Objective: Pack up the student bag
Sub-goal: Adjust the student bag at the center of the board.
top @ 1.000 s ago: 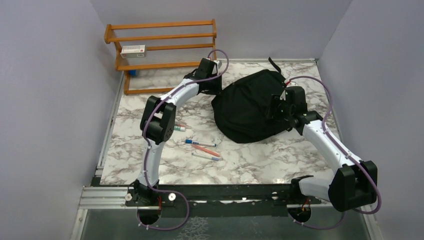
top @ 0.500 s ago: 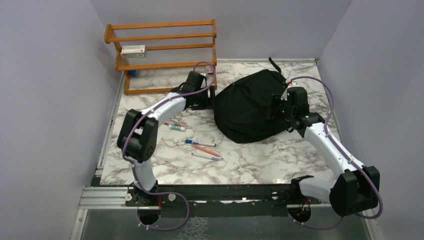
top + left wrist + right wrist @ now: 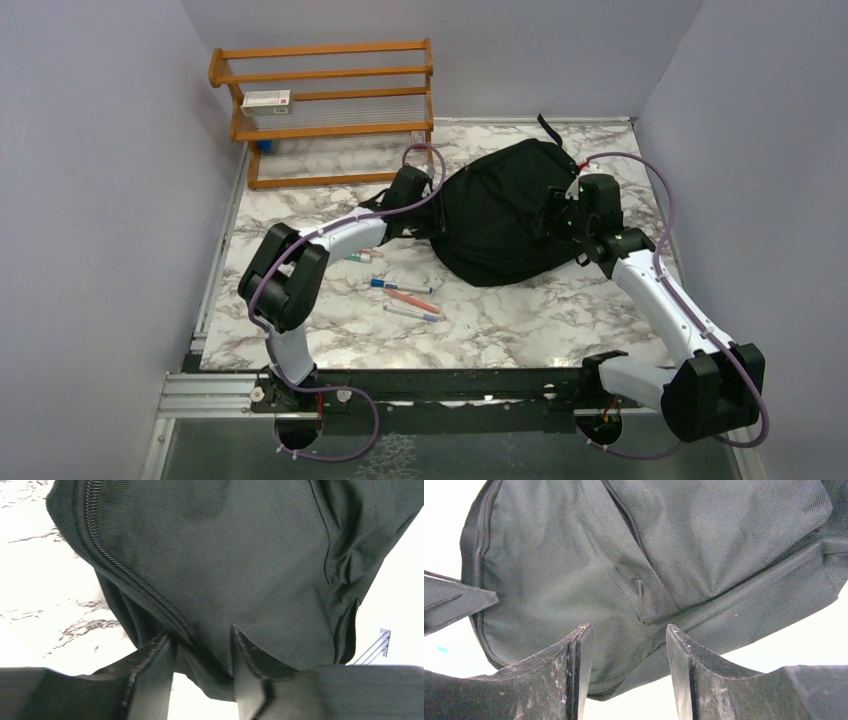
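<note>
Probably limp, light: large black soft fabric backpack (image 3: 500, 212). Left end effector (image 3: 200, 640), right end effector (image 3: 626, 632) gape, empty; pinch zipper seam (image 3: 126, 578) ahead of left.

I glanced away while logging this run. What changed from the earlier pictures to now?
The left claw drew back from near the wooden rack and now sits open at the student bag's left edge, its elbow swung down and left. The right claw barely moved, open at the bag's right side. Nothing was grasped. Bag, pens and rack stayed put.
</note>
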